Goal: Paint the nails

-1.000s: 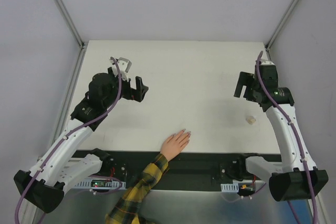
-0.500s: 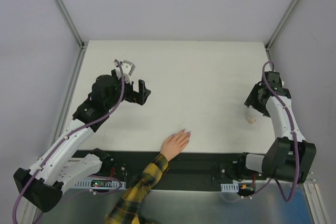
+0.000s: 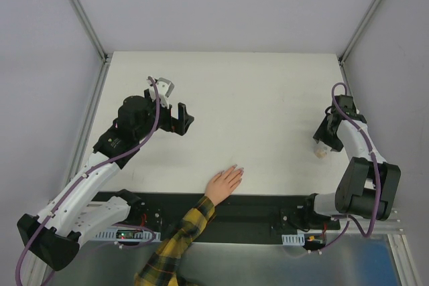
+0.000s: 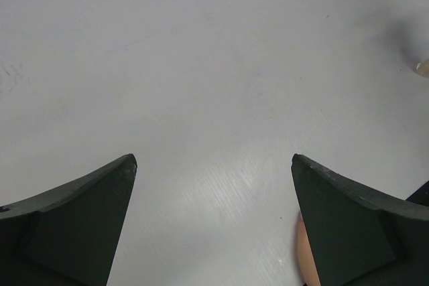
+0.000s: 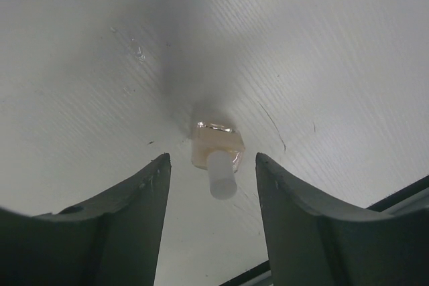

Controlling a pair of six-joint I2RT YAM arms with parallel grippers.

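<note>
The nails (image 3: 237, 169) lie on the hand (image 3: 224, 183), flat at the near edge of the table (image 3: 255, 92), well apart from both my grippers; within the last second my right gripper (image 5: 211, 165) has dropped over the small bottle (image 5: 216, 145), jaws closing, straddling it without touching; I judge polish comes first; my left gripper (image 4: 212, 160) hangs wide and empty.

The table (image 3: 255, 85) is lying open across its middle and along the far edge. A human hand (image 3: 224, 184) is resting at the middle of the near edge, and a small bottle (image 3: 322, 153) is standing near the right edge.
</note>
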